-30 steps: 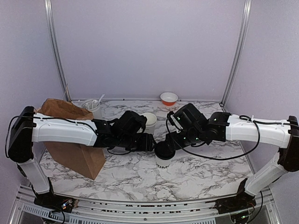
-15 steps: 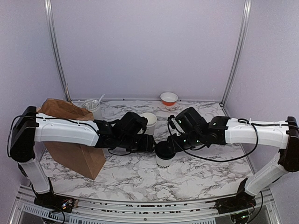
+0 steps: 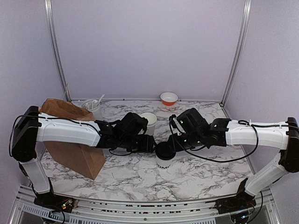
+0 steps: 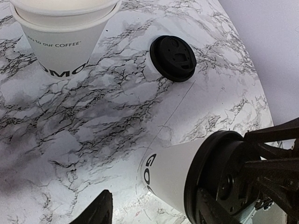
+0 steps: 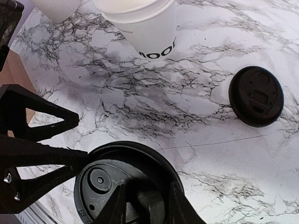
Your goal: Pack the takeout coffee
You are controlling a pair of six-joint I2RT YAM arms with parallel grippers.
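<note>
A white marble-patterned table (image 3: 131, 177) is seen from above, with two white-and-black robot arms reaching in from the left and right and meeting near its centre.

Between them stands the lidded cup (image 3: 163, 161), a white tapered paper cup with dark lettering, upright and capped with a round black plastic lid. It sits near the middle of the table, a little toward the near side.

The left hand (image 4: 154, 192) is on the cup's left, and its two black fingers (image 4: 99, 211) stand well apart. One finger reaches the rim of the cup's lid. I cannot tell whether it touches, and the hand does not clasp the cup.

The right hand (image 5: 145, 186) comes from the right and hangs over the top of the black lid. Its fingers (image 5: 116, 205) are drawn narrow, with part of the lid showing between them. Whether they grip the lid cannot be told.

Just beyond, to the far left of the lidded cup, stands the open cup (image 3: 149, 122), a second white tapered paper cup with dark lettering and no lid.

The loose lid (image 4: 173, 58), another round black plastic lid, lies flat on the table apart from both cups.

At the near left a brown paper bag (image 3: 74, 156) stands under the left arm. Behind it is a grey-white canister of white utensils (image 3: 93, 108). A small orange-and-white bowl (image 3: 168, 98) sits at the far edge.
</note>
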